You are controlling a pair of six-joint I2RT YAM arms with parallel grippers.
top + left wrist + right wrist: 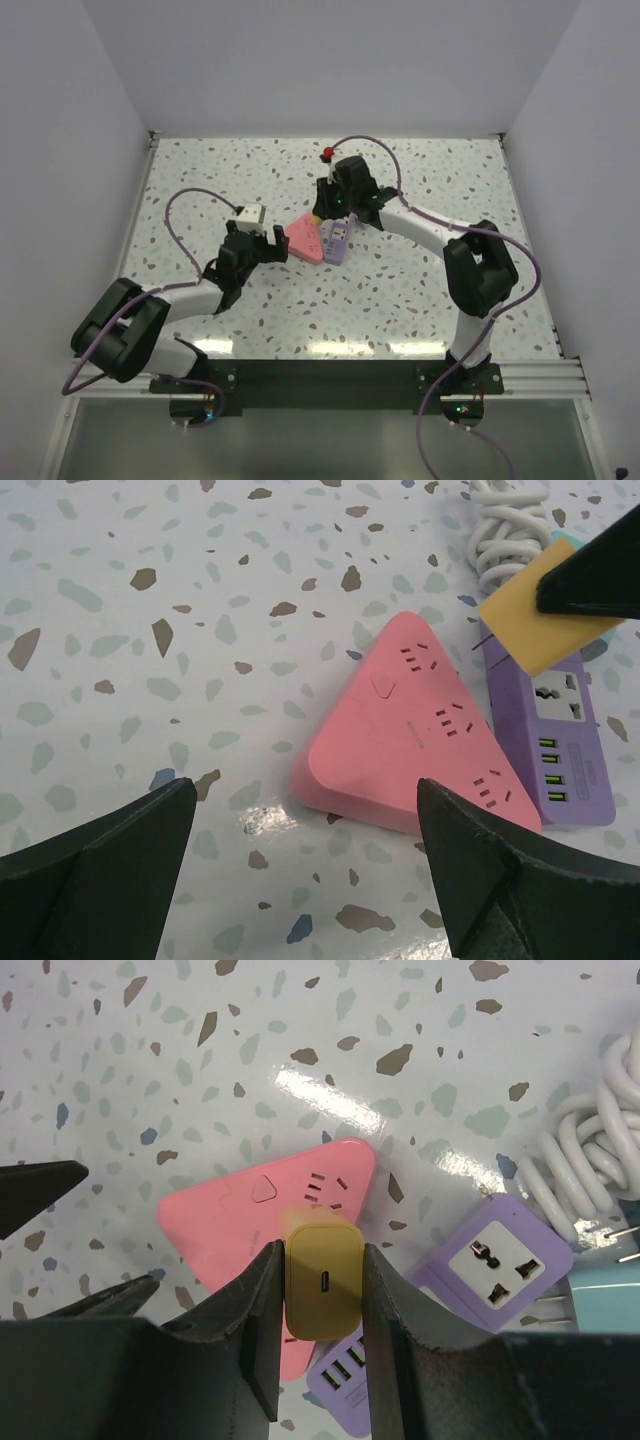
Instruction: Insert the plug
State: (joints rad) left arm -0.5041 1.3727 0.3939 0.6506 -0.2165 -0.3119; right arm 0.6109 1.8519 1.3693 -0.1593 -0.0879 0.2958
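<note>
Top view: the right claw (325,208) hung over a pink triangular power strip (305,238) in the middle of the desk (450,180). A purple strip (336,243) touched it at 3 o'clock, and the left claw (272,250) sat at its 9 o'clock.

Left wrist: that claw's fingers (100,870) gaped wide and empty, with the yellow plug (535,625) at the pink strip's 2 o'clock.

Right wrist: the right claw pinched the plug over the pink strip's 5 o'clock edge, beside the purple strip.
</note>
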